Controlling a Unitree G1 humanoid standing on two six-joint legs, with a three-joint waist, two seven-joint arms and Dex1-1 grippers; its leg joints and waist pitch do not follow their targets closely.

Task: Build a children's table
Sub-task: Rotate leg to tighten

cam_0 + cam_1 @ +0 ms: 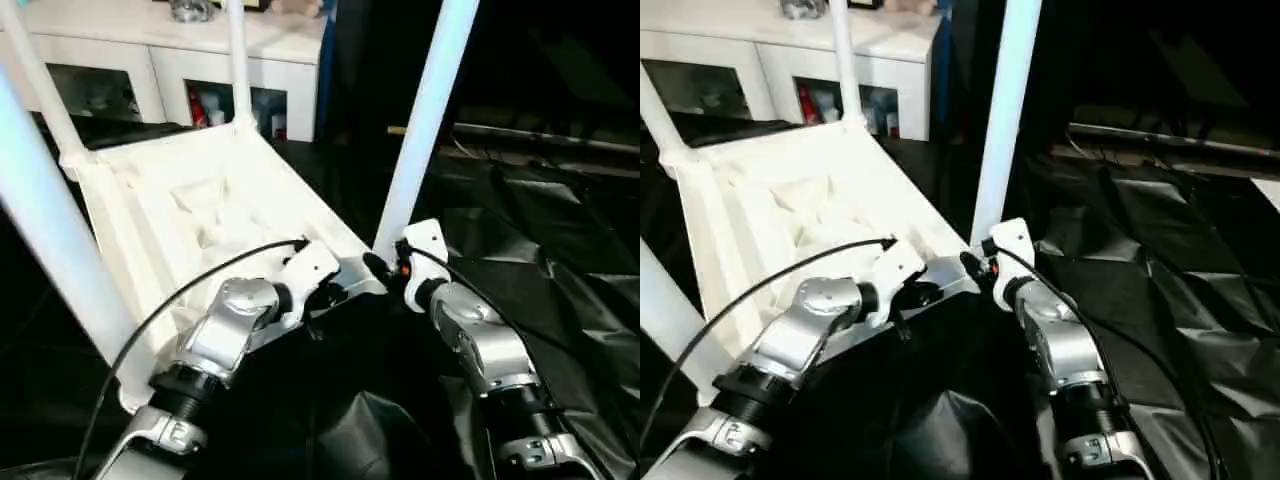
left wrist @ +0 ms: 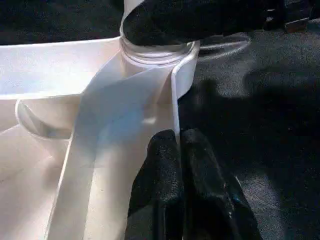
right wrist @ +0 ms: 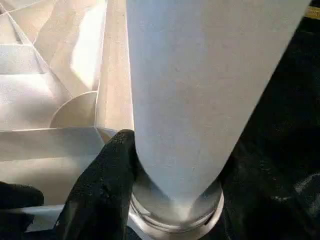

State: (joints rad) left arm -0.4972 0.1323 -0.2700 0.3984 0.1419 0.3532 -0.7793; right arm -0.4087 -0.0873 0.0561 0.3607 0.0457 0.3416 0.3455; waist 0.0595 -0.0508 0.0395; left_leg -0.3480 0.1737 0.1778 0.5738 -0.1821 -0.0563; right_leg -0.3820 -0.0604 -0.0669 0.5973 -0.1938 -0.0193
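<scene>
The children's table lies upside down: its white ribbed tabletop [image 1: 200, 210] faces up, tilted, and several long white legs rise from its corner sockets. My left gripper [image 2: 178, 134] is shut on the thin rim of the tabletop, close to the near right corner socket [image 2: 157, 52]. At that corner my right gripper [image 1: 385, 262] is closed round the base of the upright leg [image 1: 420, 130]. One black finger [image 3: 102, 190] presses the leg [image 3: 200, 75] just above the socket ring. The two grippers sit a few centimetres apart.
A white cabinet with glass doors [image 1: 150, 50] stands behind the tabletop. Crinkled black sheeting [image 1: 560, 250] covers the floor to the right and in front. A long pale bar [image 1: 540, 135] lies at the back right.
</scene>
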